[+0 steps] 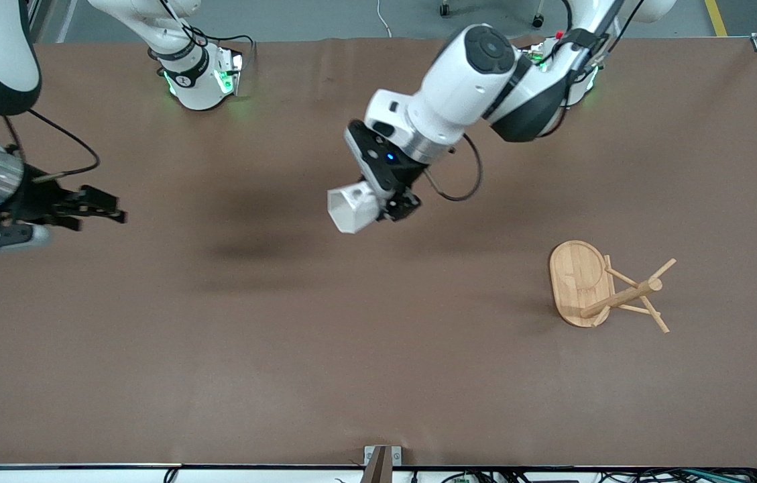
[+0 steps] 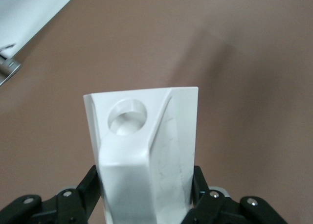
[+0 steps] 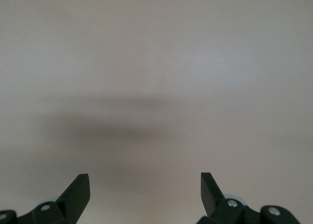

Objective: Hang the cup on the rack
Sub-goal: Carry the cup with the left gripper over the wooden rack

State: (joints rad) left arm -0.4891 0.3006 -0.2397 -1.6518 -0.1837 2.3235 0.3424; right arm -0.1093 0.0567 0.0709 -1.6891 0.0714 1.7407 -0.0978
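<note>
My left gripper (image 1: 391, 204) is shut on the white faceted cup (image 1: 353, 208) and holds it in the air over the middle of the table. In the left wrist view the cup (image 2: 146, 150) fills the space between the black fingers (image 2: 93, 185), its blocky handle with the round hole facing the camera. The bamboo rack (image 1: 603, 286) stands on its oval base toward the left arm's end of the table, post and pegs leaning toward the table's edge. My right gripper (image 1: 106, 211) is open and empty, moving over the right arm's end; its wrist view (image 3: 145, 185) shows only bare table.
The brown table (image 1: 284, 349) stretches wide around the rack. Both arm bases (image 1: 200, 80) stand along the edge farthest from the front camera. A small bracket (image 1: 378, 459) sits at the table's near edge.
</note>
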